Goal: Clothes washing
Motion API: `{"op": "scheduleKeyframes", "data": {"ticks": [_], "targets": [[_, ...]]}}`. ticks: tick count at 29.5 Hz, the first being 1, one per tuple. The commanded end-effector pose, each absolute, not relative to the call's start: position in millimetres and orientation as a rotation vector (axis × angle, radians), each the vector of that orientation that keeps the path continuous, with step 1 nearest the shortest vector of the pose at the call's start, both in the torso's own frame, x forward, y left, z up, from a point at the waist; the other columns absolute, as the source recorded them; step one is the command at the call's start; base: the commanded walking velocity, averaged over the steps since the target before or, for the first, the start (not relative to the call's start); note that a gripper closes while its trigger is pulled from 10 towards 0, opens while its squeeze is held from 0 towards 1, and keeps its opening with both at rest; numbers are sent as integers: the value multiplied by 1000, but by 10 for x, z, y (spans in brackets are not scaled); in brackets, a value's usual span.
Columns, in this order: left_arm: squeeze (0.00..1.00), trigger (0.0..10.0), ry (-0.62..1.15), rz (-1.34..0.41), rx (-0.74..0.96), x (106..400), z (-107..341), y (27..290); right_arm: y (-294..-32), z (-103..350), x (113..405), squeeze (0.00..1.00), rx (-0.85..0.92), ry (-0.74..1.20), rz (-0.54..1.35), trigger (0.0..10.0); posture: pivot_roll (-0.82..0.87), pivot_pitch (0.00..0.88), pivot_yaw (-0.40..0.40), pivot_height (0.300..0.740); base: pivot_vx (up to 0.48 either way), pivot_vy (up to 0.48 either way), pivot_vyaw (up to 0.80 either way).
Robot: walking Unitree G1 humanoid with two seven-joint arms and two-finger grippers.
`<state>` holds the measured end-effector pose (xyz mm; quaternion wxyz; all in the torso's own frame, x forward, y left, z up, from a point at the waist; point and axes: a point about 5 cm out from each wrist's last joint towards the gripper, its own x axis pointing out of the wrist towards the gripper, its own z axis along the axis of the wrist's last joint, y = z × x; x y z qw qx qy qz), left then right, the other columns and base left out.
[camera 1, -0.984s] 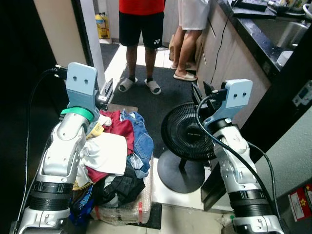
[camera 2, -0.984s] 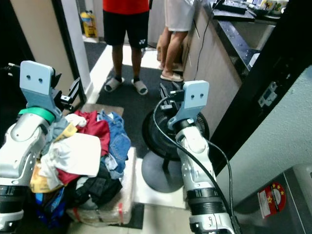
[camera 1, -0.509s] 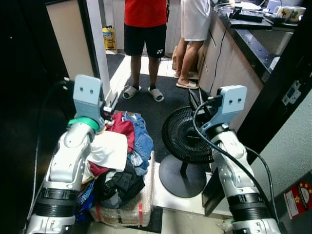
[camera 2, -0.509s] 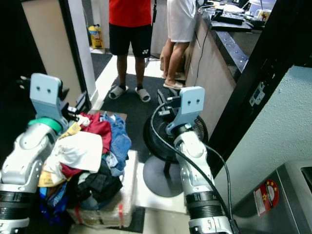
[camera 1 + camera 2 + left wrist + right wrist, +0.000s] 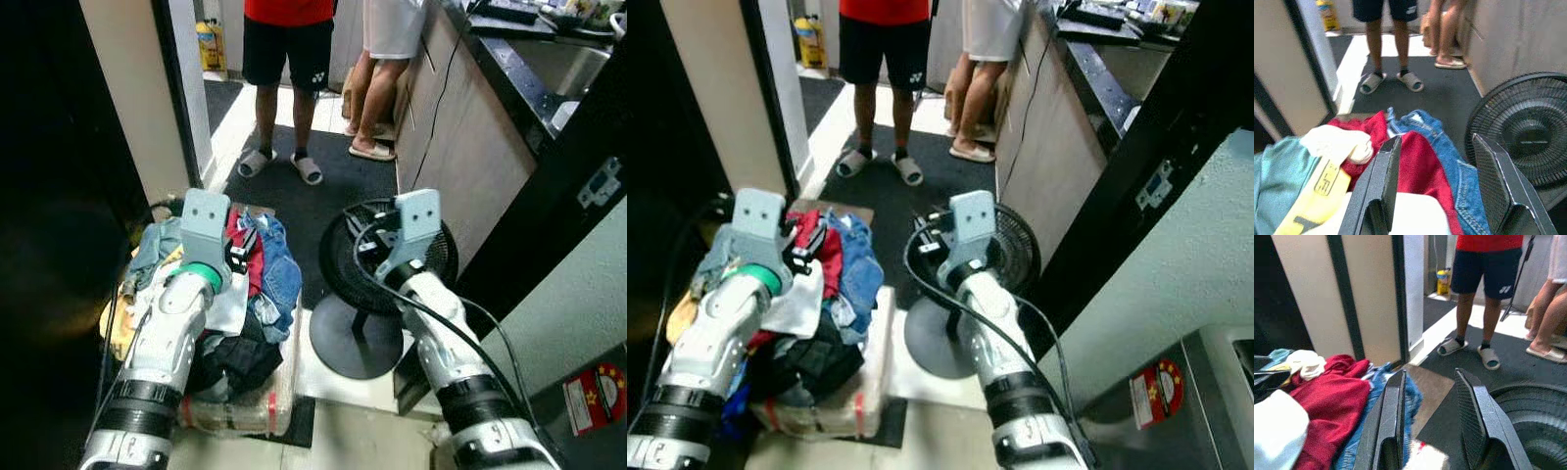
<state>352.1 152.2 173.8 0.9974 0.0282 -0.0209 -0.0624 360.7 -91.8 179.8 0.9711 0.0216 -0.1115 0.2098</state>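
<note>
Clothes pile (image 5: 245, 294), red, denim and white garments, is heaped at lower left on a plastic-wrapped bundle (image 5: 240, 406). Left gripper (image 5: 1436, 188) hovers over it, fingers apart. Right gripper (image 5: 1431, 423), fingers apart and empty, is at centre above the black fan (image 5: 377, 264).

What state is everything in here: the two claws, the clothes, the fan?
Left gripper: open, empty, above the clothes.
Right gripper: open, empty, over the fan.
Clothes pile: heaped loose, unsorted, on a wrapped bundle.
Red garment: crumpled on top.
Jeans: draped at the pile's edge.
Fan: upright on the floor.
</note>
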Motion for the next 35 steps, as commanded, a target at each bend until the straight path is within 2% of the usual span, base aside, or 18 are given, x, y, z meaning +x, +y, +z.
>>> {"op": "scheduleKeyframes", "data": {"ticks": [1, 10, 20, 24, 25, 28, 29, 33, 35], "targets": [[0, 10000, -43, -109, 39, 3479, 1715, 1549, -893, 1798, 3602, 0, 43, -234, 419, 10000, 123, 139, -47, 740, 0, 0, 0], [0, 10000, -137, -53, 35, 3431, 1943, 1733, -933, 1959, 3597, 0, 65, -306, 402, 10000, 127, 119, -50, 740, 0, 0, 0], [0, 10000, -138, -77, 66, 3431, 1801, 1619, -1034, 1894, 3568, 0, 8, -305, 400, 10000, 85, 145, -52, 740, 0, 0, 0], [0, 10000, -87, -95, 50, 3461, 1686, 1563, -1264, 1898, 3599, 0, 62, -284, 339, 10000, 57, 149, -50, 740, 0, 0, 0], [0, 10000, -89, -121, 52, 3484, 1709, 1514, -1402, 1866, 3610, 0, 49, -271, 303, 10000, 37, 148, -28, 740, 0, 0, 0], [0, 10000, -92, -138, 54, 3500, 1728, 1483, -1495, 1844, 3614, 0, 40, -262, 278, 10000, 32, 148, -24, 740, 0, 0, 0], [0, 10000, -93, -160, 60, 3525, 1750, 1446, -1602, 1771, 3597, 0, 17, -239, 251, 10000, 19, 149, -3, 740, 0, 0, 0], [0, 10000, -79, -203, 69, 3573, 1747, 1388, -1734, 1577, 3525, 0, -9, -183, 219, 10000, 1, 156, 25, 740, 0, 0, 0], [0, 10000, -44, -218, 69, 3617, 1689, 1385, -1710, 1432, 3448, 0, 0, -152, 203, 10000, -15, 163, 46, 740, 0, 0, 0]]}}
